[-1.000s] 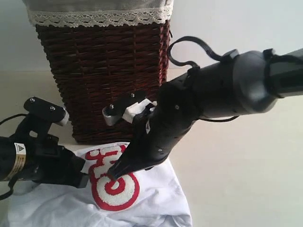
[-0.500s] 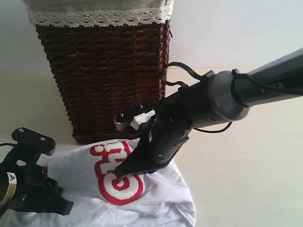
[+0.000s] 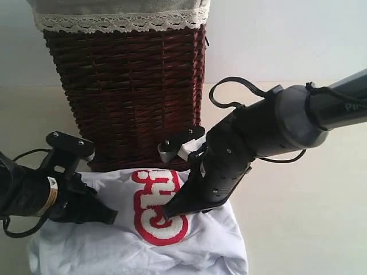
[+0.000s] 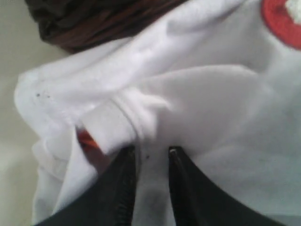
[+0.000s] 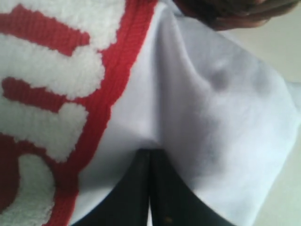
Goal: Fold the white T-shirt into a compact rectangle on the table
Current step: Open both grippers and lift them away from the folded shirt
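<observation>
Basket (image 3: 132,86): at the back of the worktop (image 3: 309,217).
T-shirt (image 3: 195,246): on the worktop, just before the basket, rear edge seemingly touching its base.
Left gripper (image 3: 110,216): on the T-shirt's left part.
Right gripper (image 3: 169,211): on the T-shirt's right part.

Bkgd: plain pale wall (image 3: 287,34), whitish w/ faint blue tint. Dark red-brown wicker basket (image 3: 126,86) stands upright in front of it, approx. left of center, cream cloth liner (image 3: 114,8) w/ lace trim folded over rim. Light soft & even, shadows faint.
</observation>
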Controlling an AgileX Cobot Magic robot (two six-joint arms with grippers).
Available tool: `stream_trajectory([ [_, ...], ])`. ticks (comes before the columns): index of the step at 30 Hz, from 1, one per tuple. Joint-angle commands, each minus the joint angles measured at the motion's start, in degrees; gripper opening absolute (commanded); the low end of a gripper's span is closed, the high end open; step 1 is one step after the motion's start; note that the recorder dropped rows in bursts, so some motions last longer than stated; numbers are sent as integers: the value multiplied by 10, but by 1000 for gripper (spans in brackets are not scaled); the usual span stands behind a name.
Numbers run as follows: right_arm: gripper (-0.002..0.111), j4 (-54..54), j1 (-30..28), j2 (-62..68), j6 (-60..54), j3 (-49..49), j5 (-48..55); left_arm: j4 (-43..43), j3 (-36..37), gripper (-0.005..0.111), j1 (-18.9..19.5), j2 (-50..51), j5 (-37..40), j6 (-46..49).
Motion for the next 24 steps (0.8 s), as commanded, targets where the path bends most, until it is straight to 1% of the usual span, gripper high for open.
stream_trajectory([
  [1,0,-143,-25,32,120,30,146,-4,-16,27,-3,-1,-26,-2],
  [3,0,-156,-38,27,119,31,166,-4,-16,27,-3,-16,-26,2],
  [6,0,-152,-41,-34,118,31,130,-8,-15,27,-3,-76,-29,2],
  [8,0,-149,-41,-83,109,31,107,-8,-9,27,-3,-111,-50,2],
  [11,0,-149,-41,-143,88,31,123,-8,11,27,-3,-152,-70,-7],
  [14,0,-149,-41,-216,63,31,145,-8,51,27,-3,-203,-85,-7],
  [18,0,-144,-41,-284,63,34,157,-8,90,27,-3,-259,-109,-12],
  [24,0,-156,-41,-408,63,103,79,-8,121,27,-3,-369,-92,-36],
])
